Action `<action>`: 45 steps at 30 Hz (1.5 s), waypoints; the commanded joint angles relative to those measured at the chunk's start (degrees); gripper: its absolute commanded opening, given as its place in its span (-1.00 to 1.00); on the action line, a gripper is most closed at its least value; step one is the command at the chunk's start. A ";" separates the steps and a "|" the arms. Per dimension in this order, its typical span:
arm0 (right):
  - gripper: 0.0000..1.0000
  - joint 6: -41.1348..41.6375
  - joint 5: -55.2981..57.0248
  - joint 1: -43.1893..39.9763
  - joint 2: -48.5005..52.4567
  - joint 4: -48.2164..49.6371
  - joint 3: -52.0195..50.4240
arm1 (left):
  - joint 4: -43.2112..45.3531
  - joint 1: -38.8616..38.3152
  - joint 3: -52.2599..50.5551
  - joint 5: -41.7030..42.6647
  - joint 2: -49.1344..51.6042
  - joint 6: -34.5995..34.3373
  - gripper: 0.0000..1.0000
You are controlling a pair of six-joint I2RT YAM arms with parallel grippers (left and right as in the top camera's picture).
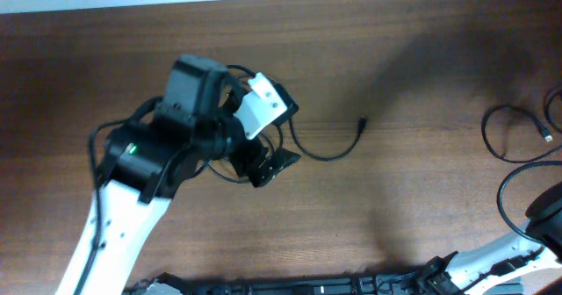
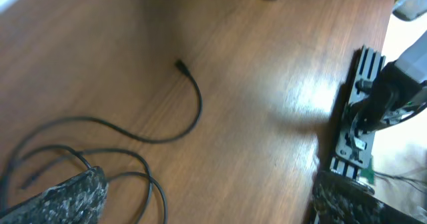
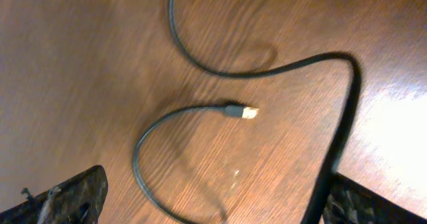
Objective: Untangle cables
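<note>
On the tabletop's [image 1: 395,49] left side, thin black cable loops [image 2: 199,107] lay beneath the left claw [image 2: 207,207], fingers spread apart, with one dark plug [image 2: 181,66] trailing free. Near the right edge, a second black cable [image 3: 180,111] curled, ending in a silvery plug [image 3: 248,112], under the right claw [image 3: 207,207], likewise spread.

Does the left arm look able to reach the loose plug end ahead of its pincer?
Probably yes: the plug end lies in the open on the table, just ahead of the open left pincer, with nothing blocking.
</note>
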 commanded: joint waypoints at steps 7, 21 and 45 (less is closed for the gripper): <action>0.95 -0.31 -10.54 -0.15 -6.38 -5.57 0.61 | -0.09 0.04 0.20 0.33 -3.63 0.50 0.98; 0.95 -3.19 -16.09 -0.13 -22.40 -15.80 0.61 | 0.33 0.04 0.20 -3.85 -3.74 0.48 0.98; 0.97 -32.20 -22.43 43.52 -17.35 -16.15 0.59 | -0.70 19.28 0.20 -35.63 -3.72 -27.67 0.98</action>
